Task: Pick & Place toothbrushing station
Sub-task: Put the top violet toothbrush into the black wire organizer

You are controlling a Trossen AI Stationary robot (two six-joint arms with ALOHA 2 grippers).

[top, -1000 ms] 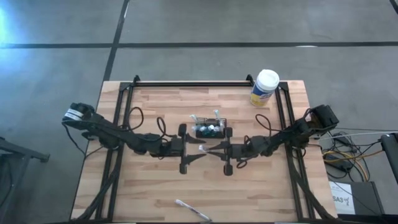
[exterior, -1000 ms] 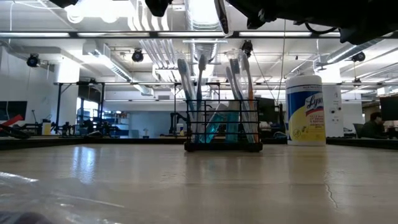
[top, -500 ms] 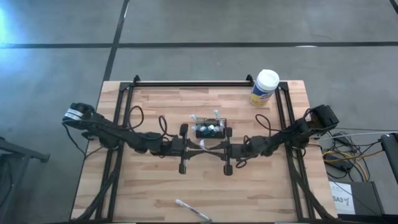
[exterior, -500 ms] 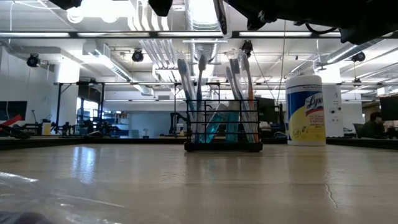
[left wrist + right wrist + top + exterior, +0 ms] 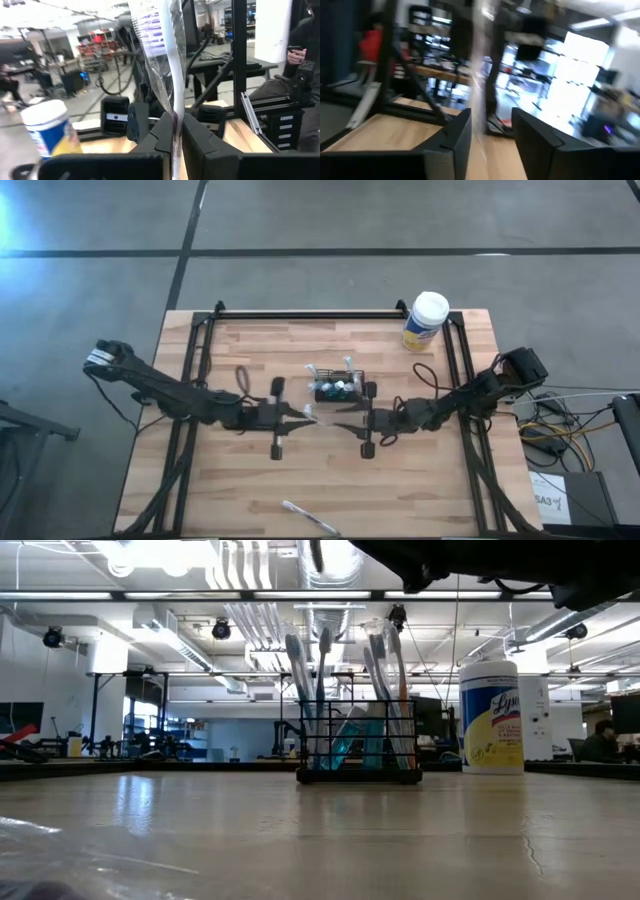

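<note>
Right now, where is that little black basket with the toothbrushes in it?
In the high view the black mesh caddy stands near the middle of the wooden table, just beyond the two grippers, with the white-lidded canister off toward the far right corner.

Left gripper (image 5: 312,413) fingers pinched together, right gripper (image 5: 345,423) fingers parted.
</note>
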